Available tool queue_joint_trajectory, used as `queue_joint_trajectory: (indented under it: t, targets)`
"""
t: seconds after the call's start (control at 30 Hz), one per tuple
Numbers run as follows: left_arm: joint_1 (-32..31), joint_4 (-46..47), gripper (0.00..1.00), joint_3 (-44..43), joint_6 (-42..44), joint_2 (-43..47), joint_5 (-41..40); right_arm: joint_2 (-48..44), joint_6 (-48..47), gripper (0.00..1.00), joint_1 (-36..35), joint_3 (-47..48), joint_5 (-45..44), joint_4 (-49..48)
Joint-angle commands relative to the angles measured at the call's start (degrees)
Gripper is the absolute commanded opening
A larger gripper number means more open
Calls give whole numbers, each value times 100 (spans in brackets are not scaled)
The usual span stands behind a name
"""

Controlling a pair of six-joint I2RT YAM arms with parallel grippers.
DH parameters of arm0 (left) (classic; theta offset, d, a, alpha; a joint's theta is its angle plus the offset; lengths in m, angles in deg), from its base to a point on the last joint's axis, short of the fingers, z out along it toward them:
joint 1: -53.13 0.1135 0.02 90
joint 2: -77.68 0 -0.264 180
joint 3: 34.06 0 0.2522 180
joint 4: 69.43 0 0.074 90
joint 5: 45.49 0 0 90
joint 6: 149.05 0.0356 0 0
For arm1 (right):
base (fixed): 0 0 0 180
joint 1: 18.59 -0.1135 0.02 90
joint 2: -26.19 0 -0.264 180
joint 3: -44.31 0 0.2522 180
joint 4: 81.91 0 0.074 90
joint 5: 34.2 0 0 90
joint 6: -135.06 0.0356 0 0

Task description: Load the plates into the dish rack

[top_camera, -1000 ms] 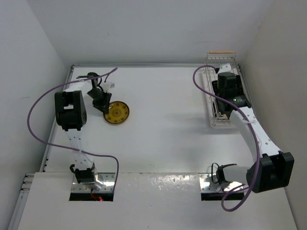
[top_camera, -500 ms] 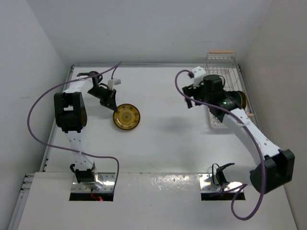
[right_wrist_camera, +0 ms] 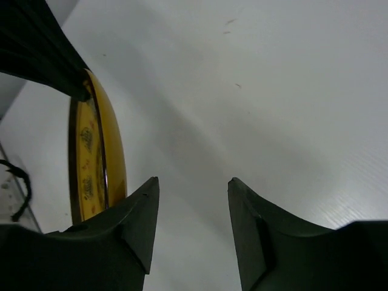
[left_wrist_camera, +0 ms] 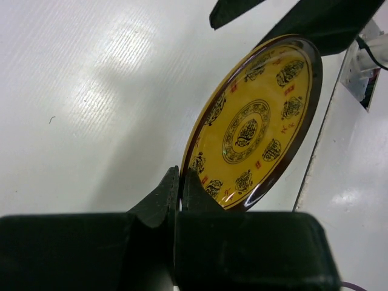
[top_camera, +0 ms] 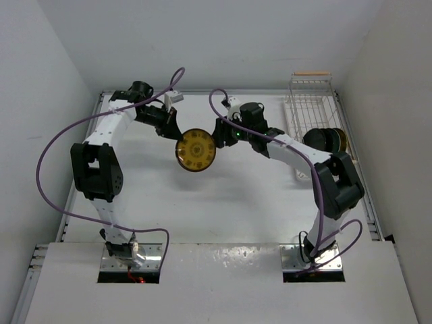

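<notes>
My left gripper (top_camera: 177, 138) is shut on the rim of a yellow plate with dark ornaments (top_camera: 196, 150) and holds it tilted above the table's middle. In the left wrist view the plate (left_wrist_camera: 251, 127) rises from my shut gripper (left_wrist_camera: 180, 173). My right gripper (top_camera: 219, 132) is open just right of the plate. In the right wrist view the plate (right_wrist_camera: 97, 157) stands edge-on beside the left finger of my open gripper (right_wrist_camera: 193, 182), outside the gap. The white wire dish rack (top_camera: 312, 101) stands at the far right, with a black plate (top_camera: 320, 140) and a yellow one (top_camera: 341, 140) upright in it.
The rack's wooden handle (top_camera: 311, 73) shows at its far end. White walls close in on the table at the left, back and right. Purple cables loop from both arms over the table.
My left gripper has lifted the yellow plate off the table and carried it right to the middle. My right arm has swung from the rack leftward to the plate.
</notes>
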Motion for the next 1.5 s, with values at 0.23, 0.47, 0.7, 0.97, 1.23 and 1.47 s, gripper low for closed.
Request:
queue_joint_trajectory:
  t: [0.23,0.47,0.7,0.97,1.23,1.47]
  targets:
    - [23,110,0,-176,13,25,-124,-895,-49,57,309,-217,-766,-45]
    - [23,224,0,-343,-93,-28,-124,-1179,66,69,496,-368,647,-398]
    - [23,224,0,-343,-146,25,-124,-151,144,64,-5,186,683,7]
    - [23,285,0,-343,-277,25,-281,-166,373,0,-41,276,394,-89]
    - [23,1005,83,-457,-1655,-195,-2756,-1474,217,0,284,-59,-2355,349]
    - [146,1261,85,-335,-2448,-449,-5574,-2382,-1818,0,565,-270,-7108,914]
